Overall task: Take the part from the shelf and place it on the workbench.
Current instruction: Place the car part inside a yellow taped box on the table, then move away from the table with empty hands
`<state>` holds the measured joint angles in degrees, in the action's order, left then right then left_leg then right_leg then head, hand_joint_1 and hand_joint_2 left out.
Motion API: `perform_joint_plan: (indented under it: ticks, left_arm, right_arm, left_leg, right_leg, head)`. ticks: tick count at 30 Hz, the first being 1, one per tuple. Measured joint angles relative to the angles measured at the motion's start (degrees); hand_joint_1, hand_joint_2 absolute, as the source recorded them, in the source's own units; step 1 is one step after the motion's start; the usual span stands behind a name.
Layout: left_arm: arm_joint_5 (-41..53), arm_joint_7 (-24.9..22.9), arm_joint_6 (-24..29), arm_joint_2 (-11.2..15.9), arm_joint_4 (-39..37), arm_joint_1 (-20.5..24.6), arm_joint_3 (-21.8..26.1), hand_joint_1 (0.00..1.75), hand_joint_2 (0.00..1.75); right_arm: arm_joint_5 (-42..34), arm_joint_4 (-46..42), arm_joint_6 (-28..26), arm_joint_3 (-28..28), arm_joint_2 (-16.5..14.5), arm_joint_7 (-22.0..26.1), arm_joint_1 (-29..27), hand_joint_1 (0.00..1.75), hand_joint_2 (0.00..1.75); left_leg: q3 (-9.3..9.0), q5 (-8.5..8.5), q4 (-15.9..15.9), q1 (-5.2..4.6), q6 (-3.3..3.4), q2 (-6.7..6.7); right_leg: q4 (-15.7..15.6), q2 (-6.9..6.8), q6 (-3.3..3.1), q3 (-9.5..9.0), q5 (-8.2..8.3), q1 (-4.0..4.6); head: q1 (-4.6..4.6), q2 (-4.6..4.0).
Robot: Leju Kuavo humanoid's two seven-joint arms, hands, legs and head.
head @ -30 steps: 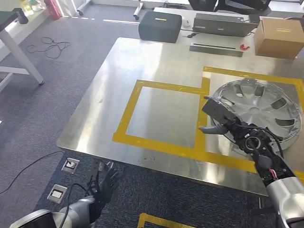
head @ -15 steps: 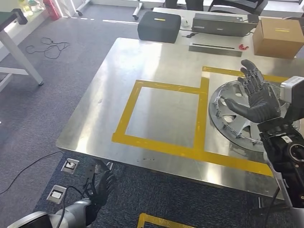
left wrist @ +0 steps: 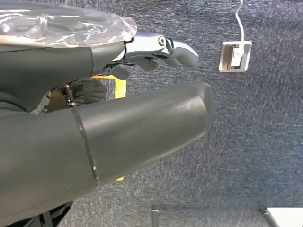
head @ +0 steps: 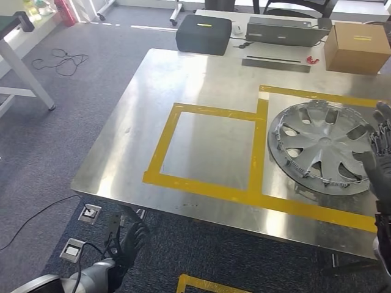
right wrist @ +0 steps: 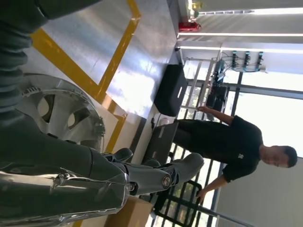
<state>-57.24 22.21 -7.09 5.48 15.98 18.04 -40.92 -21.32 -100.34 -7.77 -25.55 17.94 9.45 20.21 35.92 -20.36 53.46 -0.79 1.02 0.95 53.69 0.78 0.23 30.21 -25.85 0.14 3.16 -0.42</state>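
the steel workbench [head: 203,79] carries a yellow taped square. the silver hubcap [head: 322,145] lies flat on it, just left of the right hand [head: 380,155], whose fingers are spread wide, holding nothing. the left hand [head: 125,244] hangs low beside the bench edge, fingers apart, empty.

Bare steel across left and middle of table [head: 138,122], including inside yellow tape square [head: 209,149]. Right taped zone taken up by flat-lying hubcap [head: 322,146]; right hand [head: 380,152] raised at its right rim, fingers spread. Far edge blocked: black case [head: 203,34], laptop [head: 281,30], cardboard box [head: 357,47]. Left hand [head: 126,244] hanging below near table edge, holding nothing, above carpet.
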Motion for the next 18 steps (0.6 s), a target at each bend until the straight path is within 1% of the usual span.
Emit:
perform_joint_plan:
  ticks: [3, 5, 9, 12, 18]
  left_arm:
    - [-0.1, 0.0, 0.1, 0.0, 0.0, 0.0, 0.0, 0.0, 0.0]
    - [-0.2, 0.0, 0.2, 0.1, 0.0, 0.0, 0.0, 0.0, 0.0]
    - [-0.3, 0.0, 0.3, 0.2, 0.0, 0.0, 0.0, 0.0, 0.0]
    - [-0.1, 0.0, 0.3, 0.2, 0.0, 0.0, 0.0, 0.0, 0.0]
    - [0.1, -0.1, 0.4, 0.1, 0.0, 0.0, 0.0, 0.0, 0.0]
  right_arm:
    - [-1.1, -2.5, 1.2, 2.1, 0.1, 1.6, -3.1, 0.0, 0.0]
    - [-1.6, -3.9, 3.2, 3.2, 0.2, 2.7, -5.8, 0.0, 0.0]
    - [-2.0, -5.3, 5.9, 3.8, 0.2, 4.8, -9.6, 0.0, 0.0]
    - [-2.2, -5.4, 6.5, 4.2, 0.2, 5.9, -10.9, 0.0, 0.0]
    - [-2.2, -5.4, 6.5, 4.6, 0.2, 6.2, -11.5, 0.0, 0.0]
  left_leg:
    - [-0.02, -0.02, 0.0, 0.01, -0.02, 0.02]
    - [-0.02, -0.05, 0.0, 0.01, -0.02, 0.03]
    - [-0.03, -0.1, 0.0, 0.0, -0.01, 0.03]
    - [-0.03, -0.1, 0.0, 0.0, -0.01, 0.03]
    - [-0.03, -0.1, 0.0, -0.01, -0.01, 0.02]
  right_leg:
    - [0.0, -0.03, 0.01, -0.04, -0.05, 0.01]
    - [0.0, -0.04, 0.01, -0.06, -0.09, 0.01]
    - [0.0, -0.02, -0.02, -0.08, -0.14, 0.01]
    - [0.0, -0.03, -0.03, -0.08, -0.17, 0.01]
    - [0.0, -0.03, -0.03, -0.08, -0.17, 0.0]
  head:
    - [-0.01, 0.0]
    - [-0.01, 0.0]
    - [0.01, 0.0]
    - [0.0, 0.0]
    - [-0.01, 0.0]
